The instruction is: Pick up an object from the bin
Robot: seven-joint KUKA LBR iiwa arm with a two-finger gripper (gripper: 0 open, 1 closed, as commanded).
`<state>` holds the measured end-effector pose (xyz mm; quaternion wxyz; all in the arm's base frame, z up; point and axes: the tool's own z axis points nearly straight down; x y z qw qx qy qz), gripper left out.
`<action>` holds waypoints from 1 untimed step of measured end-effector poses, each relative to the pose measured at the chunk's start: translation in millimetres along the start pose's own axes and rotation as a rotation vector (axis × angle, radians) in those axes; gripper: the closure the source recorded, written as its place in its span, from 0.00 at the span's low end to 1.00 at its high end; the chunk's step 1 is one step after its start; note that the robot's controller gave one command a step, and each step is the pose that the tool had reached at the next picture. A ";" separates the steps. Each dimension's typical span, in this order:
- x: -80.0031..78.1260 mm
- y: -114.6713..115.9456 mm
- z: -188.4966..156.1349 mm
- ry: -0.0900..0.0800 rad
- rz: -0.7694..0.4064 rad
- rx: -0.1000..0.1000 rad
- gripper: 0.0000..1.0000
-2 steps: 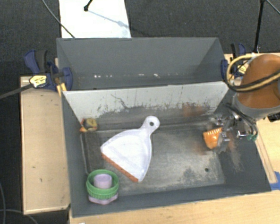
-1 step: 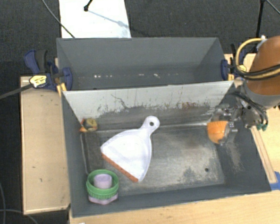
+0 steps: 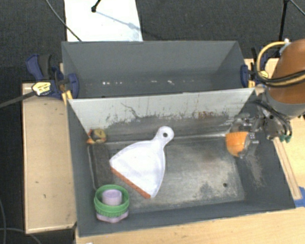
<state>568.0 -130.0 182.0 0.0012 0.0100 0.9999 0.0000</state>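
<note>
At about ten o'clock on the floor of the grey metal bin (image 3: 202, 175), tucked into the far left corner where the floor meets the back wall, lies a small brown and yellow thing (image 3: 96, 135), too small to name. Down at about seven o'clock, in the near left corner, stands a round green cup (image 3: 111, 203); a pale lavender piece (image 3: 112, 196) sits inside its rim. Just beside the cup, toward nine o'clock and reaching in toward the centre, a white scoop (image 3: 141, 166) lies flat, its looped handle pointing to about one o'clock and its wide mouth, edged in orange, facing seven o'clock. The scoop's lower edge lies close to the cup. The middle of the floor from there to the right is bare, scuffed metal.

At about three o'clock, where the floor meets the right-hand slope, there is a small round orange thing (image 3: 236, 143), well apart from the scoop. The gripper (image 3: 246, 135) is right against it, on its three o'clock side, with the arm's orange cover (image 3: 294, 69) over the bin's right rim. Whether the gripper is spread or pinching the orange thing cannot be told.
</note>
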 end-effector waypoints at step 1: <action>8.1 -8.1 -40.0 0.006 0.016 -0.002 1.00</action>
